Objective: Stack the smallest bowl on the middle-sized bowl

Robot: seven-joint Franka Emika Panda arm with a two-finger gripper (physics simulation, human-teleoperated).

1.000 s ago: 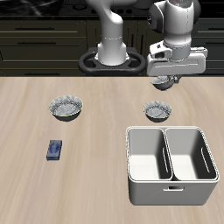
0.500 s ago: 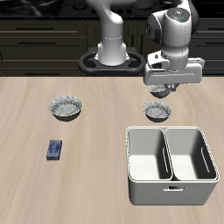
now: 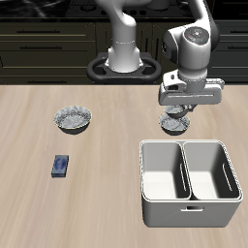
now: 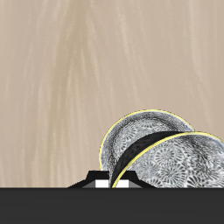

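Note:
My gripper (image 3: 177, 107) is shut on the rim of the smallest bowl (image 3: 177, 114), a tiny grey-white speckled bowl with a smooth rim. It holds the bowl just above the middle-sized bowl (image 3: 170, 126), which stands on the table behind the white bin. In the wrist view the held smallest bowl (image 4: 179, 164) lies close to my gripper (image 4: 116, 182) and overlaps the middle-sized bowl (image 4: 138, 133) beneath it. I cannot tell whether the two bowls touch.
The largest matching bowl (image 3: 73, 119) stands apart on the other side of the table. A white two-compartment bin (image 3: 189, 180) stands near the front edge, just in front of the middle-sized bowl. A small blue box (image 3: 60, 166) lies in front of the largest bowl.
My gripper has come down and a little toward the table's front with the smallest bowl, from well above the middle-sized bowl to just over it.

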